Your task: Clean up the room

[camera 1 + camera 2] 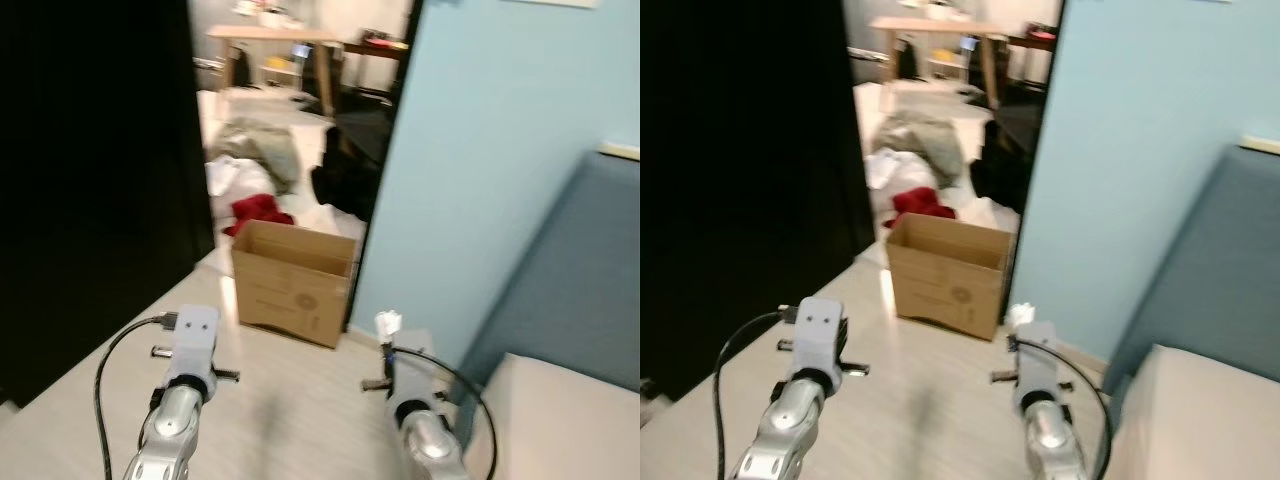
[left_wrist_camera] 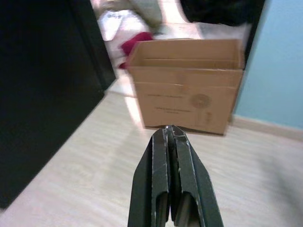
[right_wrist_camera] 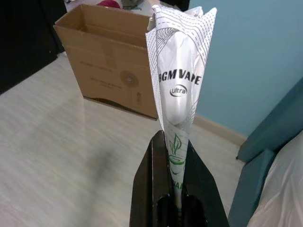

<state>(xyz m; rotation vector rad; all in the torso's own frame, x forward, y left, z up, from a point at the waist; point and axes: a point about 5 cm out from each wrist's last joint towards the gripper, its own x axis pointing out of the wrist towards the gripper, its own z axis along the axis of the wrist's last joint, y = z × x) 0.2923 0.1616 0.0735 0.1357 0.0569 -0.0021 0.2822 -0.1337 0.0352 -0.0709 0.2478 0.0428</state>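
Your right gripper (image 3: 171,156) holds a white wrapper (image 3: 177,80) upright, jaws pinched on its lower end, prob. bound for the open box (image 1: 293,281) just ahead on the floor. Left gripper (image 2: 170,137) hangs empty, jaws closed. Clear floor up to the box; blue wall (image 1: 500,150) & sofa (image 1: 580,290) crowd your right, dark cabinet (image 1: 95,170) your left.

The cardboard box (image 1: 293,283) is brown with a faint round print. The wrapper (image 3: 179,80) is white with black letters and green leaf marks. The wall (image 1: 500,150) is light blue. A red cloth (image 1: 262,211), maybe clothing, lies behind the box. The floor (image 1: 290,400) is pale wood.
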